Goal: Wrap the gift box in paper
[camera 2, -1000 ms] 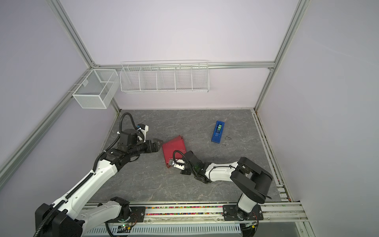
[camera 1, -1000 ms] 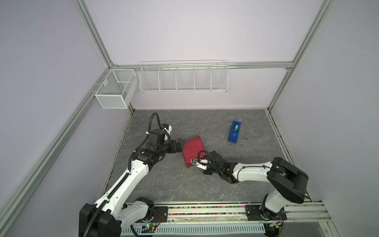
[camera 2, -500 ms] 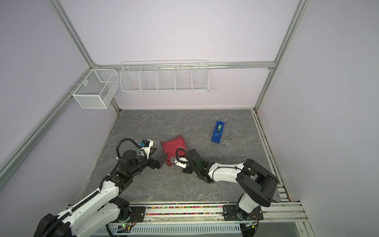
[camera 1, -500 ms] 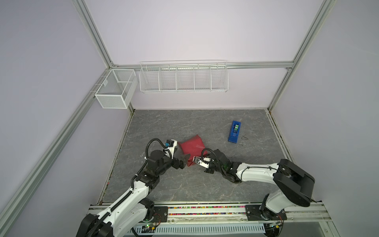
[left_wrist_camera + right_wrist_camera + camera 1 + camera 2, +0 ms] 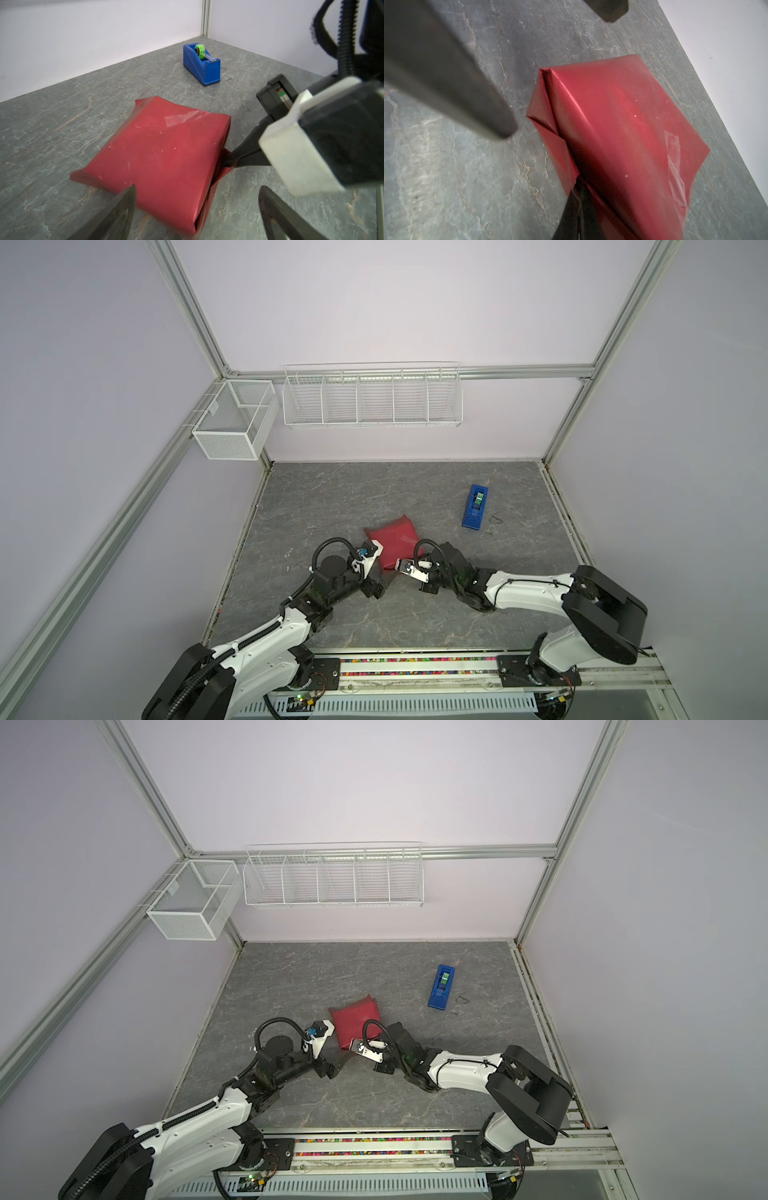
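- In both top views: shows the left hand (image 5: 381, 586) spread, just dropped back near the paper (image 5: 392, 541) on the desk (image 5: 332, 497), the wrapped gift box in plain view.
- Left wrist: catches the right hand (image 5: 227, 162) clenched on the paper's end flap.
- Right wrist: reveals that end fold unsealed; likely needs pressing and taping.

Your left gripper (image 5: 197, 188) is spread wide around the near corner of the paper (image 5: 162, 149), a flat red parcel with clear tape (image 5: 182, 119) on top. Your right gripper (image 5: 226, 161) pinches its side flap, and the blue tape dispenser (image 5: 202, 64) sits well beyond.
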Tool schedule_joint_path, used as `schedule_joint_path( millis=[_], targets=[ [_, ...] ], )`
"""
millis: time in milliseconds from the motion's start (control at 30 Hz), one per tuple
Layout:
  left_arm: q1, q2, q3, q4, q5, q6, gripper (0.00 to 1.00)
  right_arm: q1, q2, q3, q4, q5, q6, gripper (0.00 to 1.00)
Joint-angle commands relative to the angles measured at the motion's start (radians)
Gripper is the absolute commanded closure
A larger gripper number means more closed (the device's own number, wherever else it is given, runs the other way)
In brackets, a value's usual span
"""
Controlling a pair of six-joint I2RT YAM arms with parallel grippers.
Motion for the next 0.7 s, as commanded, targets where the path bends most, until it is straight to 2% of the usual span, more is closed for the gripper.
schedule_joint_path(
  millis=[0,100,667],
  targets=[
    [-0.034,0.034,0.028,-0.029,-0.043,0.111,0.08,-0.016,-0.027,-0.008,-0.001,-0.039,0.019,0.94],
    [-0.051,0.063,0.041,-0.027,-0.108,0.13,0.07,-0.026,-0.02,-0.001,-0.006,-0.06,0.032,0.94],
    [-0.099,0.309,0.126,0.051,-0.195,0.219,0.03,-0.039,0.031,0.026,-0.003,-0.082,0.081,0.94]
  ],
)
